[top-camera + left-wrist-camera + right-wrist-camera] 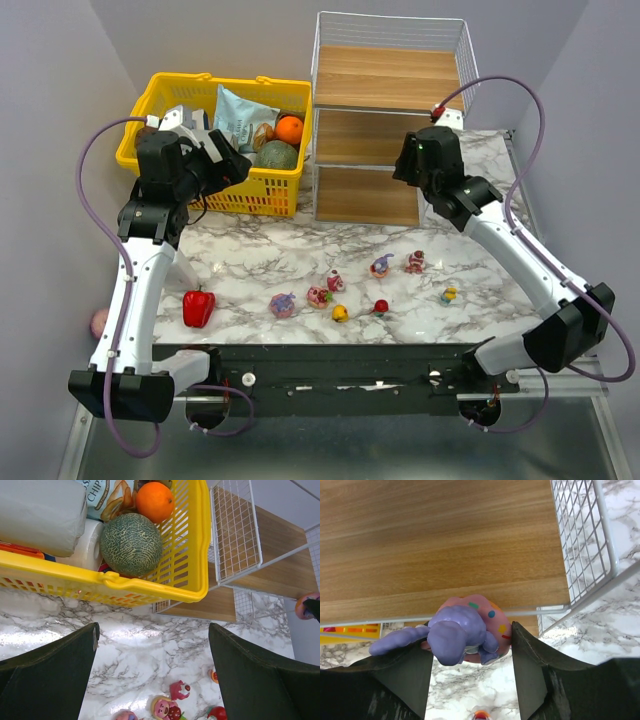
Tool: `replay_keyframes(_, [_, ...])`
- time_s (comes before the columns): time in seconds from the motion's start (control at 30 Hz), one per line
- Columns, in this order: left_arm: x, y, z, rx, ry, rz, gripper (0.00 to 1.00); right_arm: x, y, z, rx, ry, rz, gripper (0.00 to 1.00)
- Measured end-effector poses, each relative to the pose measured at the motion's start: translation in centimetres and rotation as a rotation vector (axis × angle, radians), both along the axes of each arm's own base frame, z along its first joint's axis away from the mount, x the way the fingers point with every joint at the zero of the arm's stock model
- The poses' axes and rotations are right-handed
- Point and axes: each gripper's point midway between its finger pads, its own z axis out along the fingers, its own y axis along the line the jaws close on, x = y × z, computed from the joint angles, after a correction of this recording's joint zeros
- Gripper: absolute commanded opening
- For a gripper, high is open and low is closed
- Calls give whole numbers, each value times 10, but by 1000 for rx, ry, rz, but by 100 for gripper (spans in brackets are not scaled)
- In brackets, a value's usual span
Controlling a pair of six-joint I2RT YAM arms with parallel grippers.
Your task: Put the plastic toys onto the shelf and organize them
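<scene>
At the far left a yellow plastic lattice basket [165, 95] of groceries stands on the white-veined marble table [260, 245]. The left gripper [152, 630] hangs just in front of it, dark fingers spread wide with nothing between them. This arm looks parked out of the way rather than working. Near the table's front edge lies a glossy red bell pepper [198, 307], which is not one of the toys. Across the middle of the table, well apart from the shelf, eight small colourful plastic toys [318, 296] lie scattered, not yet dealt with.

To the right, the tall shelf of light wooden boards in a white wire frame [385, 75] stands open toward the arms. The right gripper [470, 645] is closed partway on a purple-and-pink plastic bunny figurine [457, 635]. It holds the toy at the front rail of one board, probably so it can go in level. I cannot tell which tier. The figurine's long axis runs across the fingers, parallel to the board's front edge. Its purple ear or limb points to the left of the wrist view and its speckled pink body to the right.
</scene>
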Motion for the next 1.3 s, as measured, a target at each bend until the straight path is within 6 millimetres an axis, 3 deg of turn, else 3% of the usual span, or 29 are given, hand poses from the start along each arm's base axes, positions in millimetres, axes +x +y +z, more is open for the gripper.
replay_keyframes(0.53, [0,0,0,-1,0,0,99,30,-3,12,-34,-103,-23,44])
replay_keyframes(0.73, [0,0,0,-1,-1,0,99,41,-1,13,-33,-134,-41,54])
replay_keyframes(1.03, [-1,0,-2,0,4,0,99,48,-2,13,-26,-150,-61,68])
replay_keyframes(1.3, [-2,0,-4,0,6,0,99,48,-4,4,-30,-135,-70,72])
